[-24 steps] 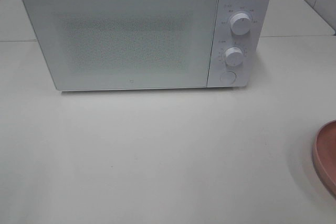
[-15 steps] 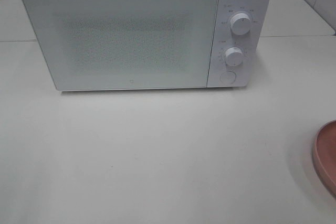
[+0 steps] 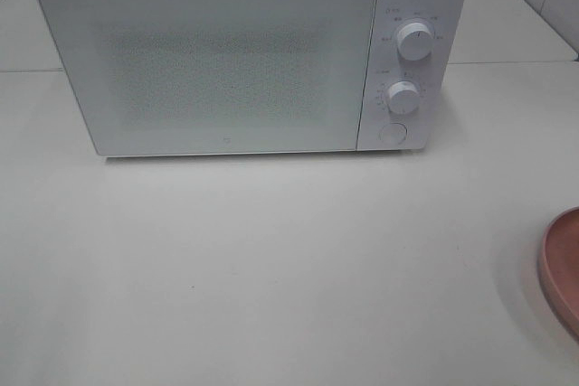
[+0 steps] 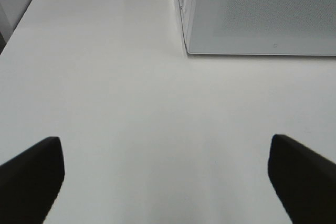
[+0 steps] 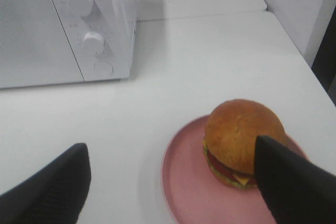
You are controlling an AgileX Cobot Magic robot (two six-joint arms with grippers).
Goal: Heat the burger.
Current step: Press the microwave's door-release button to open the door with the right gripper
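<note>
The burger (image 5: 239,129), with a glossy brown bun and red, green and yellow layers, sits on a round pink plate (image 5: 184,182) in the right wrist view. My right gripper (image 5: 169,142) hangs open just short of it; one dark finger (image 5: 294,182) overlaps the burger's near side, and I cannot tell whether it touches. The white microwave (image 3: 217,61) stands at the back with its door shut. My left gripper (image 4: 164,139) is open over bare table, holding nothing. The high view shows neither gripper nor the burger.
Only the plate's (image 3: 563,268) rim shows at the right edge of the high view. Two knobs (image 3: 413,41) and a round button (image 3: 392,133) sit on the microwave's right panel. The table edge and a wall lie beyond the plate.
</note>
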